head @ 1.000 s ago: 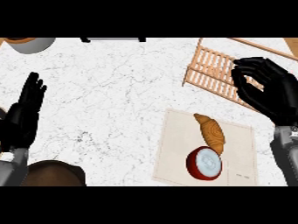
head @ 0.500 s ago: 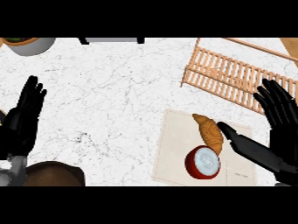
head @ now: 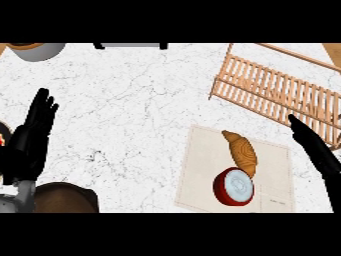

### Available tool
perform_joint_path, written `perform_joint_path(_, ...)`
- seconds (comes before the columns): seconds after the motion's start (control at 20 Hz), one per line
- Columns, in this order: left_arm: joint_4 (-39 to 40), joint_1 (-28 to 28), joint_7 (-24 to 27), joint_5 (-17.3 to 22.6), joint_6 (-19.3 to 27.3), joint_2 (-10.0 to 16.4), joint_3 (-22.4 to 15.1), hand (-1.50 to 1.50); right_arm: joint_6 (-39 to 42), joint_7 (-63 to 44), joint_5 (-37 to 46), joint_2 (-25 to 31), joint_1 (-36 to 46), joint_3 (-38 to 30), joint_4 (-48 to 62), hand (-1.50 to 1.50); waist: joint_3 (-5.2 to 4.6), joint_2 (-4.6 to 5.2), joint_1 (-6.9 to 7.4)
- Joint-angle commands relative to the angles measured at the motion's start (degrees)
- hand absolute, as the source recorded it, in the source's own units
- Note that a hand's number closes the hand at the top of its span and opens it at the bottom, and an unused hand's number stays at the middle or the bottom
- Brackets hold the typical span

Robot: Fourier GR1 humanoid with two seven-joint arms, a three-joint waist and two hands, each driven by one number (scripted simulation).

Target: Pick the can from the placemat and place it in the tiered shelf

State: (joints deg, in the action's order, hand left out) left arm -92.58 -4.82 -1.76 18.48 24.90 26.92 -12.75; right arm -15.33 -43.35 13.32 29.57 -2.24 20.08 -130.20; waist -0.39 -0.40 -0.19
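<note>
On placemat: can at near edge, croissant just behind it, possibly touching. Behind placemat, far right: tiered shelf.

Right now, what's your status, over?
Left hand open, resting at left. Right hand open, right of placemat. Can on placemat, not held. Croissant right beside can.

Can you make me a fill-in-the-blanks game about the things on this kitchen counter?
The silver-topped round can standing on the beige cloth placemat has ____ sides. The golden croissant lies beside it, on the same ____. The slatted tiered shelf is made of ____. The black left hand and right hand have straight fingers and hold ____.
Missing words: red, placemat, wood, nothing.
</note>
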Motion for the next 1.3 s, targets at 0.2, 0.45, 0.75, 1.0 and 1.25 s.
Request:
perform_joint_path(0.2,-1.0,-0.5,-0.9,-0.4,-0.5,-0.3,-0.8,0.00,15.2,-26.7,10.1,10.4,8.4,7.9,-2.4,-1.50,-0.18,0.18,1.41)
perform_joint_path(0.45,-1.1,-1.9,-1.8,-0.3,-1.7,1.0,0.4,0.00,19.0,-38.6,11.8,5.0,16.5,12.6,0.8,-1.50,-0.07,0.38,2.20)
perform_joint_path(0.75,-0.6,-1.7,-1.6,-1.7,0.4,-2.3,-1.3,0.00,24.5,-41.8,13.0,2.9,21.6,14.8,7.9,-1.50,0.00,0.25,1.25)
perform_joint_path(1.0,-0.6,-0.7,-2.3,-0.9,-1.0,-0.2,0.6,0.00,27.8,-41.8,14.1,2.7,19.2,17.8,14.4,-1.50,-0.02,0.11,0.80)
perform_joint_path(1.25,-2.5,-0.4,-3.6,0.0,-0.9,-0.4,1.8,0.00,28.2,-41.9,17.6,-0.9,18.1,16.4,14.7,-1.50,0.15,-0.01,0.10)
